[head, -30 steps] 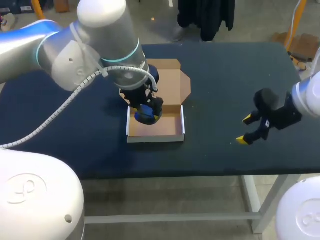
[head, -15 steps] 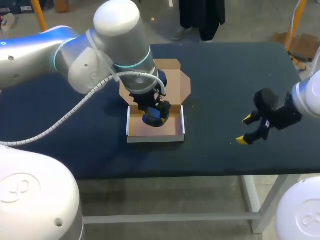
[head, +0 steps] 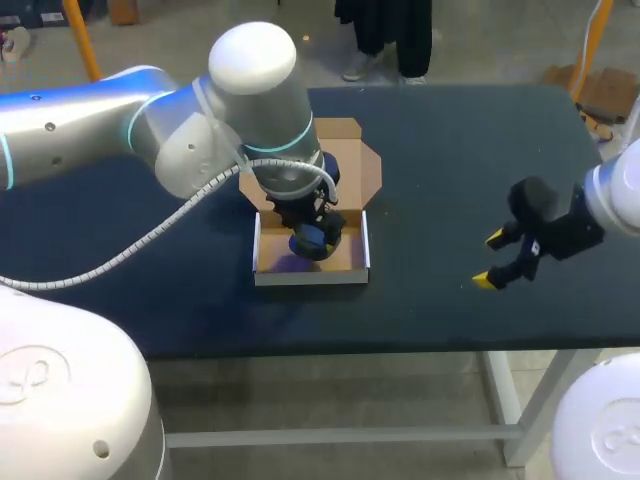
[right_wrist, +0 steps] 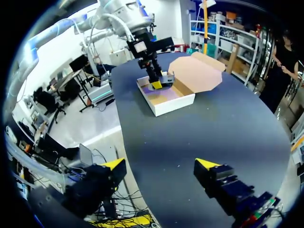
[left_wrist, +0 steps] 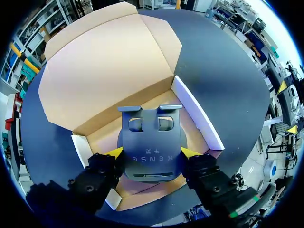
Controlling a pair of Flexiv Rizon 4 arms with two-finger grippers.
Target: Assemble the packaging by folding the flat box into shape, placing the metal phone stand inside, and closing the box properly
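The phone stand (left_wrist: 151, 137) sits gripped within the left gripper (left_wrist: 152, 153), inside the box (left_wrist: 197, 118); the lid (left_wrist: 104, 71) lies ahead.

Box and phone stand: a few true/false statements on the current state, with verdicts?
1. The left gripper is shut on the phone stand. True.
2. The lid of the box is closed. False: it is open and folded back behind the box.
3. The right gripper grips a wall of the box. False: it is open and empty, over the table, well away from the box.
4. The phone stand is held over the open box, not beside it. True.
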